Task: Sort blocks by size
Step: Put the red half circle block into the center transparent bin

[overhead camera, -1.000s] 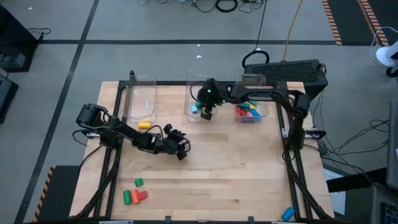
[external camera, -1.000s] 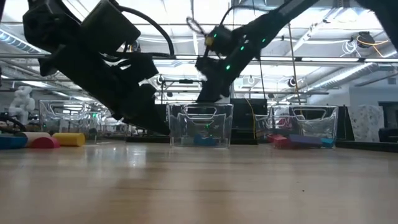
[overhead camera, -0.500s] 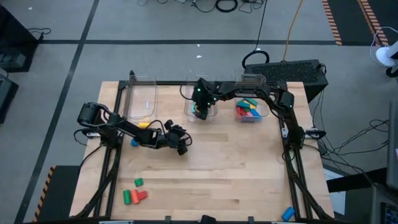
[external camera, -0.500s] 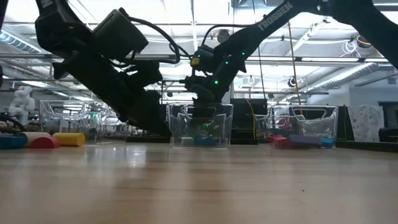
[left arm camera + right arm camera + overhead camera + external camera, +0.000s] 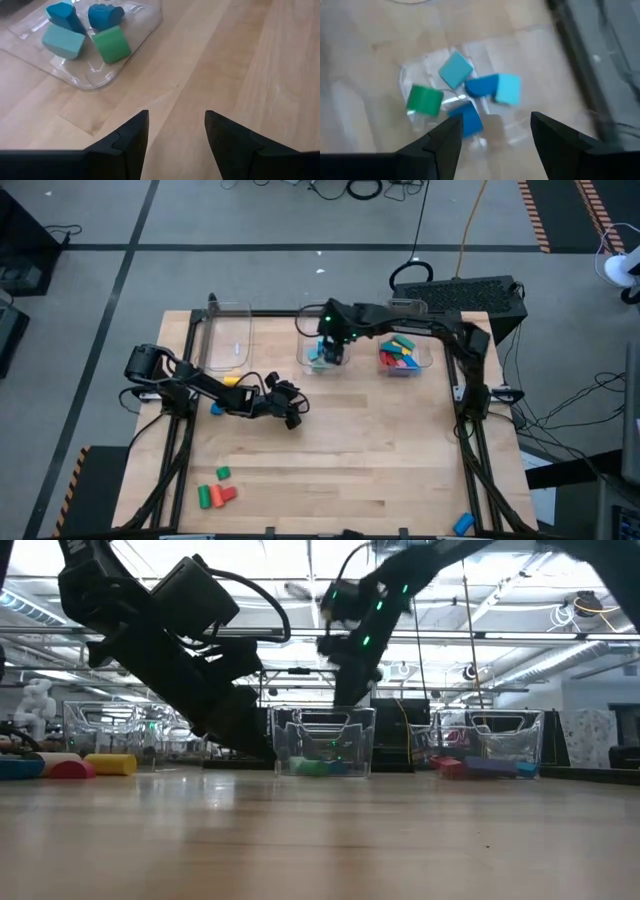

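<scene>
The middle clear bin holds small blocks: a green one, a teal one and blue ones. My right gripper hangs open above this bin, with nothing between its fingers. My left gripper is open and low over bare wood, pointing toward that bin. A yellow block and a blue block lie beside the left arm. Red and green blocks lie near the table's front left.
The left clear bin stands at the far left. The right bin holds several long coloured blocks. Free wood lies across the table's middle and near right. One blue block sits off the table's near right corner.
My right gripper dipped into the middle bin, then rose clear above it and tipped more steeply down. A green block now lies on the bin's floor among the blue ones.
</scene>
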`<state>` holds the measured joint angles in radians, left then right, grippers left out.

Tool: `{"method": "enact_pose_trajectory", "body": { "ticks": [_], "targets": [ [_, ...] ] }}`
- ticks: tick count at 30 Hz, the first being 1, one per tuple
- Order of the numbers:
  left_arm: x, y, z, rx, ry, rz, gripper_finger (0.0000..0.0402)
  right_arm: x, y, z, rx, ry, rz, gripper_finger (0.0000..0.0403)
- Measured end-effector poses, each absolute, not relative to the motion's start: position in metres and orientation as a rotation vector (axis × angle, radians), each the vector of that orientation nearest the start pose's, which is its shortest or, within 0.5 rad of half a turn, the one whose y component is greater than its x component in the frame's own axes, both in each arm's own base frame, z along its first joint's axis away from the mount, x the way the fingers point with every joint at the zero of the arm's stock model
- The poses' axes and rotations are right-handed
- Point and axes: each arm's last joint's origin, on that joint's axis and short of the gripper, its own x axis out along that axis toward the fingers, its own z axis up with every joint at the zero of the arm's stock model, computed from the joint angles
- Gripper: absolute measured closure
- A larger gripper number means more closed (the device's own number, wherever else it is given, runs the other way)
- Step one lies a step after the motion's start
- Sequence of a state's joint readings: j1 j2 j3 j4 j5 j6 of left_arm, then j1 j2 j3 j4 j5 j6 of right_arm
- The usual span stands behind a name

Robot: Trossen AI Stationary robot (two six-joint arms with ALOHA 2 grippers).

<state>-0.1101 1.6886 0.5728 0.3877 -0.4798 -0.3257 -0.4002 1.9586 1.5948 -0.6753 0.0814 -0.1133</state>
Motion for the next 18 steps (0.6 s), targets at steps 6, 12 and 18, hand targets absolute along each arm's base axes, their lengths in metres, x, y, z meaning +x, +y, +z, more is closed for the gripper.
{"method": "enact_pose_trajectory", "body": {
  "ticks": [6, 12, 18],
  "targets": [
    [0.282, -0.018, 0.110, -0.084, 0.636, 0.454, 0.0206, 0.345, -0.129, 0.286, 0.114, 1.149, -0.359, 0.0188],
    [0.282, -0.019, 0.109, -0.092, 0.652, 0.414, 0.0206, 0.298, -0.065, 0.312, 0.195, 1.341, -0.386, 0.0188],
    [0.282, -0.024, 0.109, -0.095, 0.657, 0.381, 0.0206, 0.250, 0.002, 0.316, 0.292, 1.361, -0.470, 0.0188]
  ]
}}
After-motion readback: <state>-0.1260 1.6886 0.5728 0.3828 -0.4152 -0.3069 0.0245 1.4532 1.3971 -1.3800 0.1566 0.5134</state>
